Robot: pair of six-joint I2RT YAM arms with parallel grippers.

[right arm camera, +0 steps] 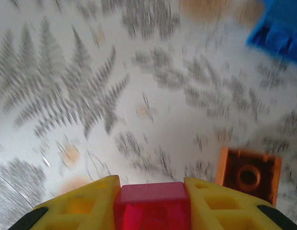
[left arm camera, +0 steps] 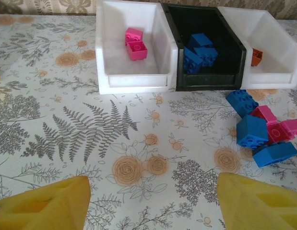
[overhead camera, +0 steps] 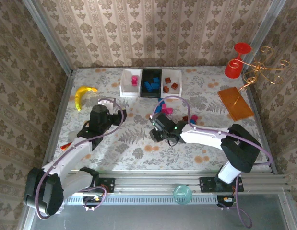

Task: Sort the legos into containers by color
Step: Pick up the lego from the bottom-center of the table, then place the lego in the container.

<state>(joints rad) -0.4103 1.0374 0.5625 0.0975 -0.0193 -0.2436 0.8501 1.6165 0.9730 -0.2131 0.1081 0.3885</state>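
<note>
The right gripper (right arm camera: pixel 150 211) is pinching a magenta brick (right arm camera: pixel 151 199), best released low inside the pink-holding white tray (left arm camera: pixel 134 85); the left gripper (left arm camera: pixel 153 201) is hanging open, empty.

Readable text: none in any view.
Small blue plastic brick (left arm camera: pixel 252 132): studs too small to tell any embossing.
Translucent orange-brown plastic brick (right arm camera: pixel 248 175): stud blurred, nothing legible.
Magenta-pink plastic brick (right arm camera: pixel 150 208): face blurred, nothing legible.
White shallow plastic tray (left arm camera: pixel 134 88): front wall carries no legible mark.
Black shallow plastic tray (left arm camera: pixel 210 81): front wall carries no legible mark.
</note>
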